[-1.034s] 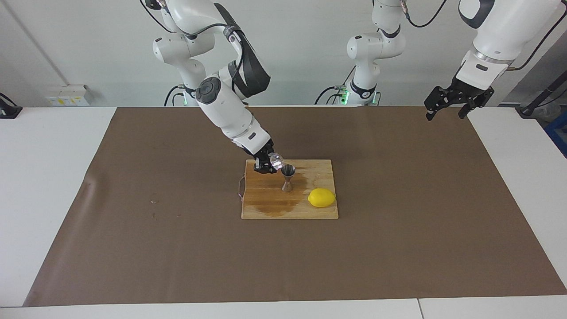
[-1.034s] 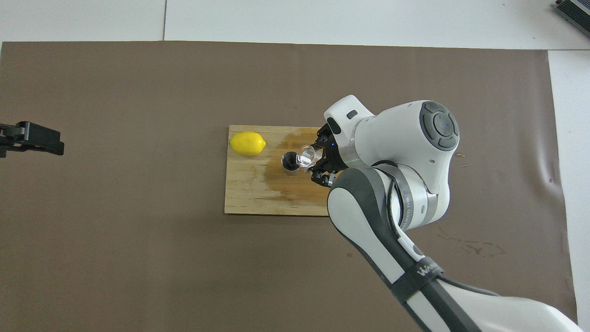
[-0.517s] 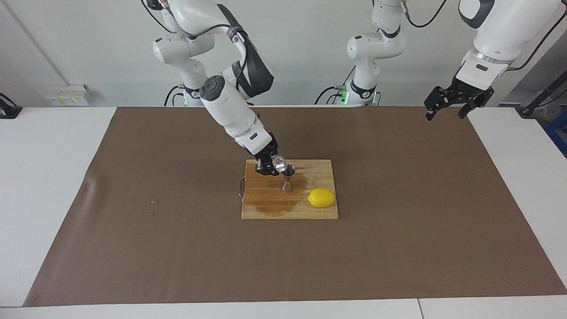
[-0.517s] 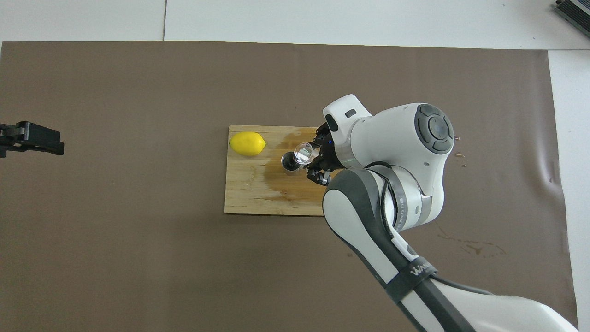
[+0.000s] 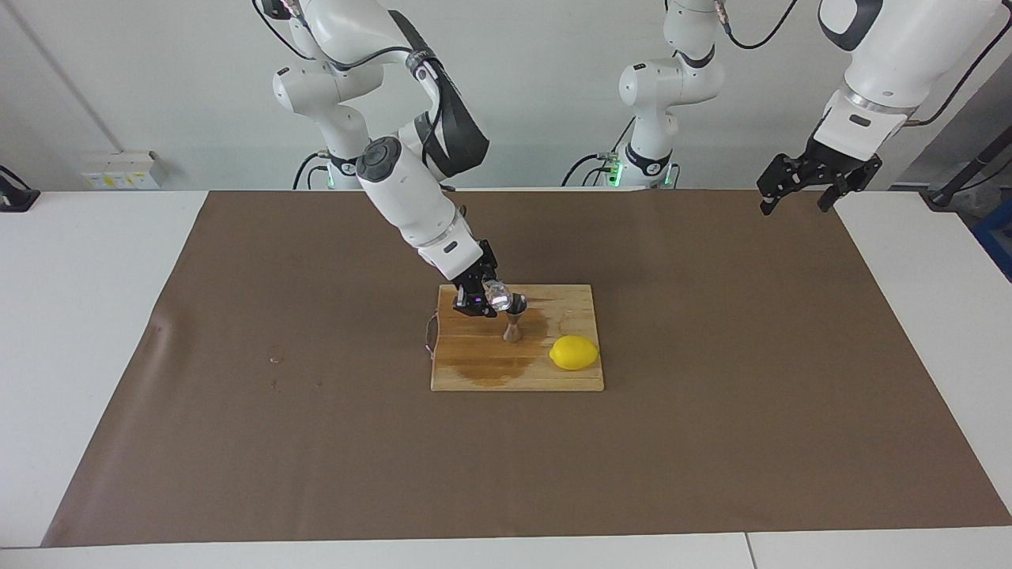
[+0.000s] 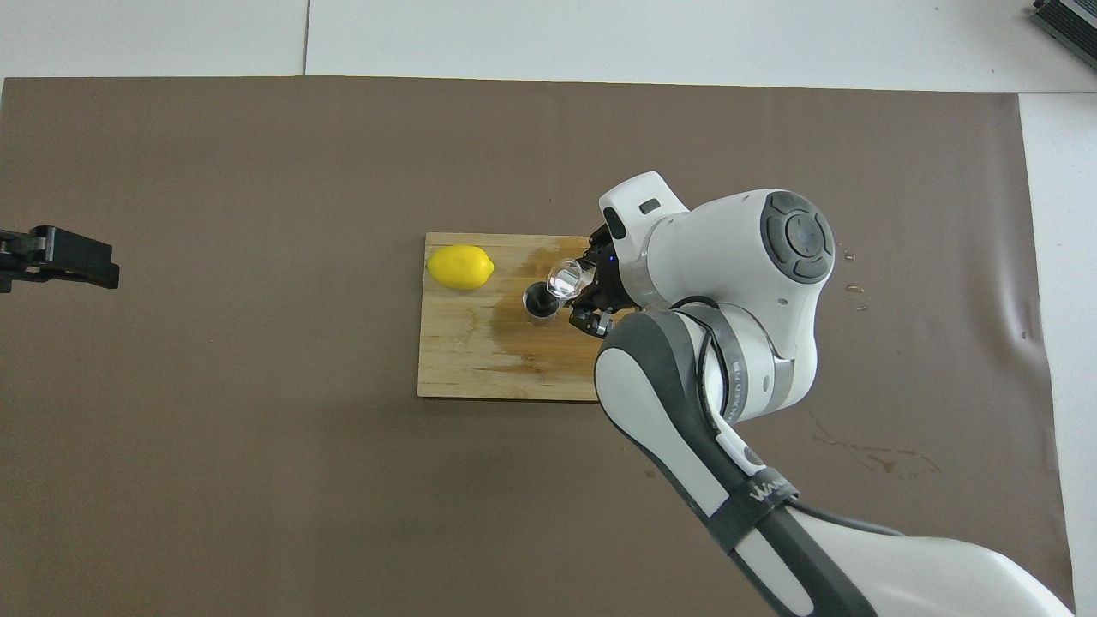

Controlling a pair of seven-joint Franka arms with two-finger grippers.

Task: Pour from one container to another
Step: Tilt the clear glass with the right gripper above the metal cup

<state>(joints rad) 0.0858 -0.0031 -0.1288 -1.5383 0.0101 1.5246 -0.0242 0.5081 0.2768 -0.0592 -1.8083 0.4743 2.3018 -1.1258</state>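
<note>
My right gripper is shut on the tiny clear glass vessel. It holds the vessel tilted over the rim of the steel hourglass jigger. The jigger stands upright on the wooden cutting board. My left gripper waits in the air over the left arm's end of the table, away from the board.
A yellow lemon lies on the board beside the jigger, toward the left arm's end. A dark wet patch spreads on the board around the jigger. The board lies on a brown mat.
My right gripper has brought the glass vessel lower and closer to the jigger's rim and tilted it further. The left arm has not moved.
</note>
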